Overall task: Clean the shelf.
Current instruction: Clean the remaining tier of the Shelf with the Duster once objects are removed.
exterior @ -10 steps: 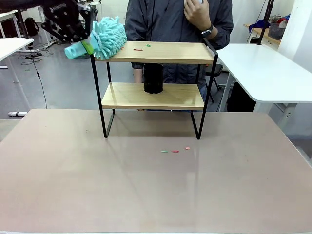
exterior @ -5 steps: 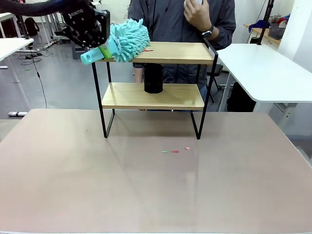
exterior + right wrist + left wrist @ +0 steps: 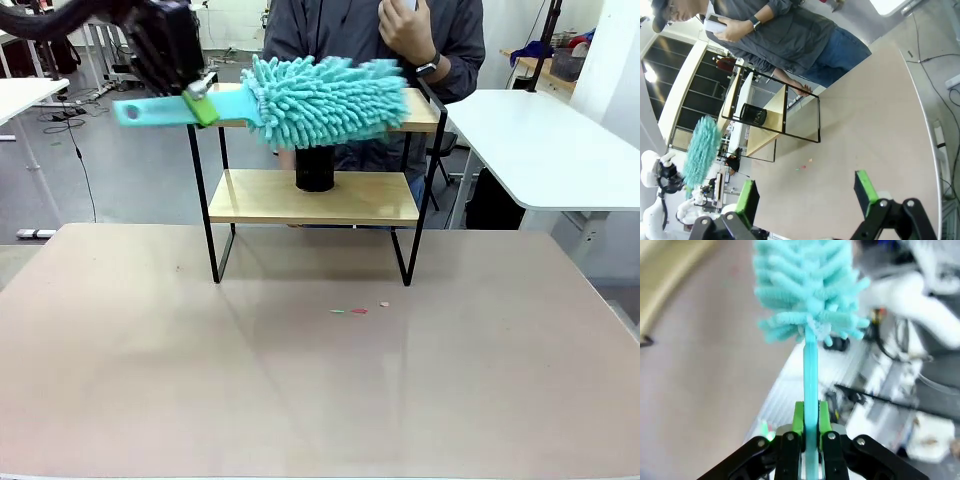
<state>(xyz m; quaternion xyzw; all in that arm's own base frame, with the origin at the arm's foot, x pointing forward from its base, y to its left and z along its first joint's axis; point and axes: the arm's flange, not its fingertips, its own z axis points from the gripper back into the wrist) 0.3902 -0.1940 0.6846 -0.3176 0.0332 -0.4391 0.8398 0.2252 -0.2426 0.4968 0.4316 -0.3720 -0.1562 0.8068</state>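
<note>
Front view: the left gripper (image 3: 200, 103), clamped on the duster (image 3: 330, 100), had swept it rightward over the top board of the shelf (image 3: 350, 197) at the far edge of the counter (image 3: 300, 380), so wiping seemed underway; the right gripper (image 3: 807, 192) gaped wide, empty.

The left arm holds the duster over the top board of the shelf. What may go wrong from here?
1. The duster in the left gripper covers the front edge of the shelf; sweeping may push dirt onto the table, where scraps already lie.
2. The shelf stands on thin legs; a hard sideways push might shift it or upset the black cup.
</note>
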